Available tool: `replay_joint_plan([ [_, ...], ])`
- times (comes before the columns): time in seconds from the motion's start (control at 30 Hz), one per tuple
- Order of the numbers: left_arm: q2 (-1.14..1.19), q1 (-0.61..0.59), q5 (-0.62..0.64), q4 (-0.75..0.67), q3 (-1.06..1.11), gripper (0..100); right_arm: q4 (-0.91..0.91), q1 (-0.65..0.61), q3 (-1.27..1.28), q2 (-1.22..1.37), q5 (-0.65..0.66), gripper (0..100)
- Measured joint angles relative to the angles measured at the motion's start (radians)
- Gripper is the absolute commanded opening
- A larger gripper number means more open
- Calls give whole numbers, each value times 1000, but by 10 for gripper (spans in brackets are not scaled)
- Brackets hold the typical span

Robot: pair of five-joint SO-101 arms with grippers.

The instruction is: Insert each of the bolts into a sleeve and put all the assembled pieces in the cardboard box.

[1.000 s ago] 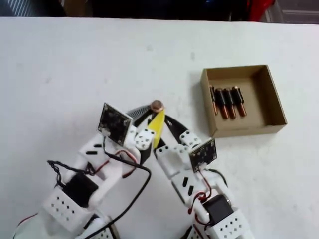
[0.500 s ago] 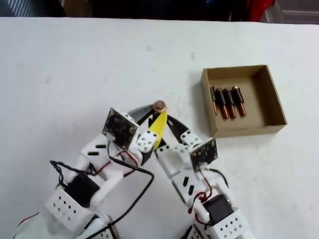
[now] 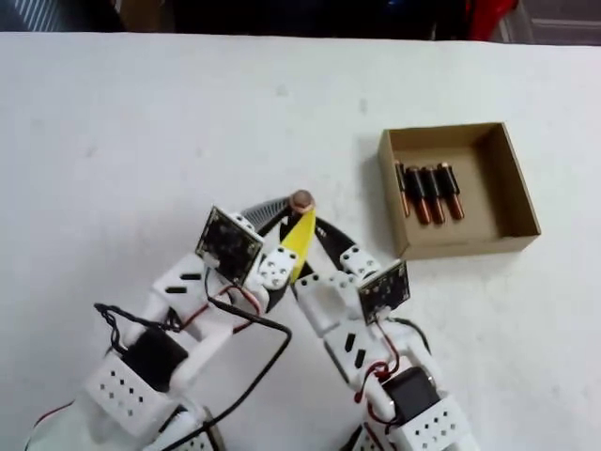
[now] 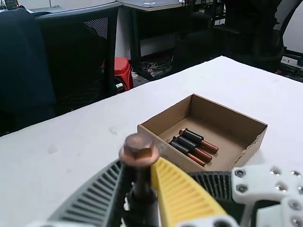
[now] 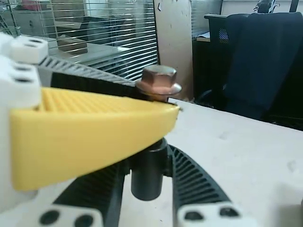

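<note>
Misalignment looks the hazard: left tool point(image 4: 137, 182) pinches the bolt point(image 4: 138, 149), head up, over the sleeve point(image 5: 148, 165) clamped in right tool point(image 5: 149, 182), above the table point(image 3: 141, 122) near the box point(image 3: 460, 246) (four pieces point(image 3: 430, 193) inside), so a tilted push could jam it.

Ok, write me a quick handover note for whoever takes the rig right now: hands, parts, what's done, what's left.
Left hand: shut on the bolt, held head-up by its shank.
Right hand: shut on the black sleeve directly under the bolt.
Done: four assembled pieces lie side by side in the cardboard box.
Left: seat this bolt fully (its depth in the sleeve is hidden), then place the piece in the box.
</note>
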Motion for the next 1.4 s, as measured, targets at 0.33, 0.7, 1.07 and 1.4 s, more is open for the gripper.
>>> replay_joint_plan([
  [0.33, 0, 0, -2, 0, 0, 24, 0, 0, 0, 0, 0, 16],
  [0.7, 0, 0, -2, 0, 0, 26, 0, 0, 0, 0, 0, 16],
  [1.07, 0, -20, -5, 0, 25, 122, 0, -2, 0, 0, 0, 16],
  [1.4, -2, -71, -9, -2, 29, 259, 0, -2, 0, 0, 0, 16],
])
